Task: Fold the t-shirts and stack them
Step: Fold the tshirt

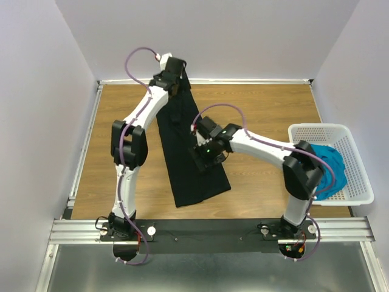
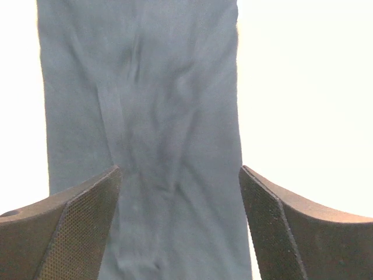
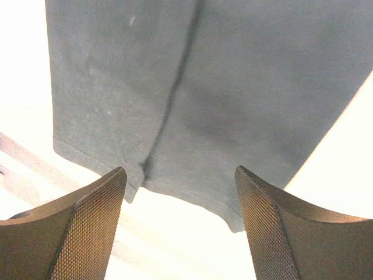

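The black t-shirt (image 1: 185,176) lies mostly on the wooden table as a long narrow strip, running from the far middle toward the near edge. My left gripper (image 1: 176,76) hovers over its far end, open; in the left wrist view the dark cloth (image 2: 169,105) hangs at the spread fingers (image 2: 87,221) of the gripper (image 2: 180,170). My right gripper (image 1: 208,159) is over the strip's lower half, open. In the right wrist view the shirt's hem (image 3: 192,192) lies loose under the gripper (image 3: 180,170). The teal-blue t-shirt (image 1: 329,167) is bunched in the basket.
A white lattice basket (image 1: 322,128) sits at the table's right edge behind the right arm's elbow. Bare wood (image 1: 267,109) shows on both sides of the strip. White walls border the table on the left, far and right sides.
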Action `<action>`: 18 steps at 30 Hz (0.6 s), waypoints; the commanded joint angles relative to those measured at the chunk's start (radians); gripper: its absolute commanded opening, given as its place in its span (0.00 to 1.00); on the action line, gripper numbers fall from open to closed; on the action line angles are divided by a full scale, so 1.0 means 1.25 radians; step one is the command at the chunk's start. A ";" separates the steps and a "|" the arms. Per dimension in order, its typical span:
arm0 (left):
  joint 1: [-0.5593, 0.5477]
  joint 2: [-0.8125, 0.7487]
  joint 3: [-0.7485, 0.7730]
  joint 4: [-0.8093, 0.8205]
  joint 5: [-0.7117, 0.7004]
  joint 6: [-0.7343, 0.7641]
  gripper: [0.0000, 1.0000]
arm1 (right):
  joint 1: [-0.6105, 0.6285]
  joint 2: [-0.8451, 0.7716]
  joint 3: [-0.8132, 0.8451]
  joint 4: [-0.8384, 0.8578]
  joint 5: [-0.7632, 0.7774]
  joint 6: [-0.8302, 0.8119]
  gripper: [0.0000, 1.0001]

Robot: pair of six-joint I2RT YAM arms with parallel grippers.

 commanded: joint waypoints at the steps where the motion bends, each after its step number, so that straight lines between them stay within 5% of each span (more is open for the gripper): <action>1: 0.002 -0.134 0.036 -0.020 -0.049 -0.038 0.91 | -0.062 -0.084 -0.026 -0.021 0.068 -0.014 0.84; 5: -0.014 -0.238 -0.082 -0.088 -0.084 -0.093 0.92 | -0.132 -0.128 -0.070 -0.024 0.081 -0.018 0.85; 10: -0.071 -0.443 -0.441 -0.109 -0.101 -0.186 0.86 | -0.197 -0.162 -0.140 -0.021 0.074 -0.028 0.83; 18: -0.261 -0.686 -0.848 -0.205 -0.020 -0.402 0.78 | -0.210 -0.188 -0.237 0.013 -0.001 -0.011 0.70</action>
